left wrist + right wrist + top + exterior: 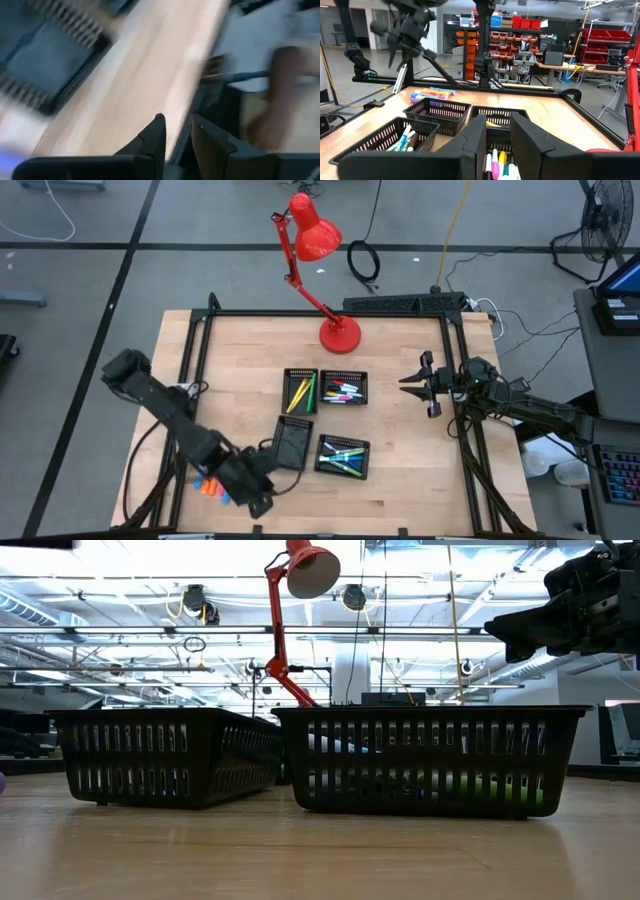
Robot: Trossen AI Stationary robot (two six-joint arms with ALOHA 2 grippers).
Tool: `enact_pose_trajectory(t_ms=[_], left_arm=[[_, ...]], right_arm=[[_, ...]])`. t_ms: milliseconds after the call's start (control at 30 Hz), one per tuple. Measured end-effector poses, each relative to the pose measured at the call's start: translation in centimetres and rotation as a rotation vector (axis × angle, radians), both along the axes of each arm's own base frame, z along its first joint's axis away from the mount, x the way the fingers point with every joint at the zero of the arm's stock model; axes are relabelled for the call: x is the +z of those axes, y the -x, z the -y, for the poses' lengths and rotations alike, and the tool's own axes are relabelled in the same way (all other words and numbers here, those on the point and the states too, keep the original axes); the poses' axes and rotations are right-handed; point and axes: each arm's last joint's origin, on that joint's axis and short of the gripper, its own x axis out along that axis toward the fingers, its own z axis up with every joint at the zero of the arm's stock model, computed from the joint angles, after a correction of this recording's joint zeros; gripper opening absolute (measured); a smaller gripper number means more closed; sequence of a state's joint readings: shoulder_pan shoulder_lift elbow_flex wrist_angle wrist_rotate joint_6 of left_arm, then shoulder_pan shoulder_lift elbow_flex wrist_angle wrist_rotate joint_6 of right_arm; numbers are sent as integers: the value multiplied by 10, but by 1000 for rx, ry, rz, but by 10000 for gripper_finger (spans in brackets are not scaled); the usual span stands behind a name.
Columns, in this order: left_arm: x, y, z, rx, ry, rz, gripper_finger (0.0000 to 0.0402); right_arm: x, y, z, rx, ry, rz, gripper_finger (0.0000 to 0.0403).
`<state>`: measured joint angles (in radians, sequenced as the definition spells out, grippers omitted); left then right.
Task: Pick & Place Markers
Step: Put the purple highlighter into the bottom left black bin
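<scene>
Desk: a light wooden desk (400, 490) inside a black metal frame carries four black mesh rectangular trays and a red desk lamp (318, 250) with a round base near the far edge.
Trays: the far-left tray (300, 391) holds yellow and green markers (303, 392); the far-right tray (343, 388) holds white-bodied markers with pink, red and green caps (343, 391); the near-right tray (343, 457) holds blue-green and yellow-green markers (343, 458); the near-left tray (293, 443) looks to have nothing in it.
Loose markers: a small cluster of neon orange, pink and purple highlighters (210, 487) lies on the desk near its front left corner, well apart from the trays; the right wrist view shows the same cluster (431, 93) beyond the trays.
Left gripper: the left gripper (262, 502) sits at the front of the desk, between the loose highlighters and the near-left tray; in the left wrist view its dark fingers (152, 140) stand a narrow gap apart with nothing seen between them, over blurred wood.
Right gripper: the right gripper (408, 383) hangs above the right side of the desk, pointing toward the far-right tray; its fingers (470, 142) are slightly parted and hold nothing.
</scene>
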<state>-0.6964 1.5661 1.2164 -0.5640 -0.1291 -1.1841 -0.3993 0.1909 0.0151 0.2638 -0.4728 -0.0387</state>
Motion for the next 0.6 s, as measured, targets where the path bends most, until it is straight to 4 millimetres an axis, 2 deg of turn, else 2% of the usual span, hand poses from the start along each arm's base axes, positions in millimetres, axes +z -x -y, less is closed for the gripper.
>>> enact_pose_trajectory(t_ms=[133, 267, 467, 600], left_arm=[[-8, 3, 11, 160, -46, -181, 92], [-30, 7, 15, 350, -64, -337, 87], [-55, 8, 23, 596, 34, -575, 9], [-65, 9, 29, 647, 35, -611, 24]], right_arm=[[0, 0, 0, 0, 0, 1, 77], [0, 0, 0, 0, 0, 0, 77], [0, 0, 0, 0, 0, 0, 77], [0, 0, 0, 0, 0, 0, 77]])
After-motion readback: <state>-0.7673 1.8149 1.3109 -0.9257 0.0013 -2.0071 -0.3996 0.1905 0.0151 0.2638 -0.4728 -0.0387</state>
